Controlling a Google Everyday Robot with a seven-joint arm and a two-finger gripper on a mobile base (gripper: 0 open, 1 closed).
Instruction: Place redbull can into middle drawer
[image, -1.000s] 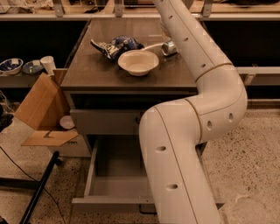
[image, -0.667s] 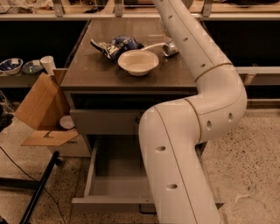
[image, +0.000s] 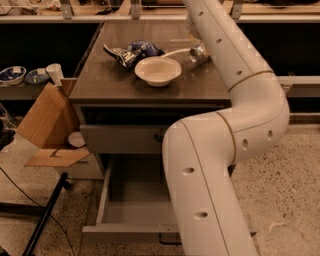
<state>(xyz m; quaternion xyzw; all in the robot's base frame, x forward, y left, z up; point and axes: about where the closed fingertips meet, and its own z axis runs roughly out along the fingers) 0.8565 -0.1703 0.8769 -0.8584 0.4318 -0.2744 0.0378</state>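
Note:
The redbull can (image: 198, 52) lies on its side on the brown tabletop (image: 125, 85), its shiny top facing me, right of the white bowl (image: 158, 70). My white arm (image: 235, 75) rises from the lower middle, bends at the right, and passes close beside the can before leaving at the top edge. My gripper is down at the can, mostly hidden behind my arm. The middle drawer (image: 132, 197) stands pulled open below the table, its grey floor bare, its front partly hidden by my arm.
A blue and white snack bag (image: 131, 51) lies behind the bowl. A closed shallower drawer front (image: 122, 139) sits above the open one. An open cardboard box (image: 47, 125) and a black stand leg (image: 42, 220) are at the left. Small bowls (image: 12, 75) sit on a side shelf.

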